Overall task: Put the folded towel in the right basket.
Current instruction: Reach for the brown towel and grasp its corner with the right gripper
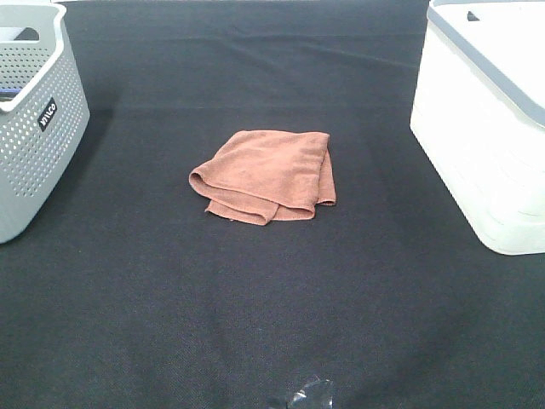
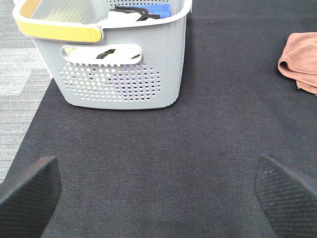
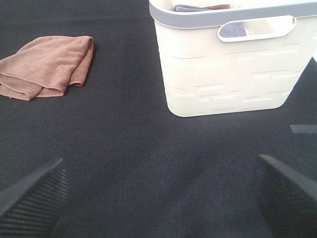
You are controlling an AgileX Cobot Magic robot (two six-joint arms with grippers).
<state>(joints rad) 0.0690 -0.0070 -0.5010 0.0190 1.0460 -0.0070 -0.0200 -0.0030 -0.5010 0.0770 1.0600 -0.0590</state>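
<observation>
A folded rust-brown towel (image 1: 268, 175) lies flat on the black table cover, mid-table. It also shows in the left wrist view (image 2: 302, 60) and the right wrist view (image 3: 47, 65). The right basket (image 1: 485, 119) is white with a grey rim and stands at the right edge; the right wrist view (image 3: 228, 74) shows cloths inside it. My left gripper (image 2: 158, 193) is open and empty, low over the cover near the left basket. My right gripper (image 3: 158, 193) is open and empty, in front of the white basket. Neither gripper shows in the high view.
A grey perforated basket (image 1: 34, 111) stands at the left edge; the left wrist view (image 2: 119, 54) shows its yellow handle and items inside. The black cover (image 1: 272, 307) spans the table. A small clear object (image 1: 311, 396) sits at the front edge.
</observation>
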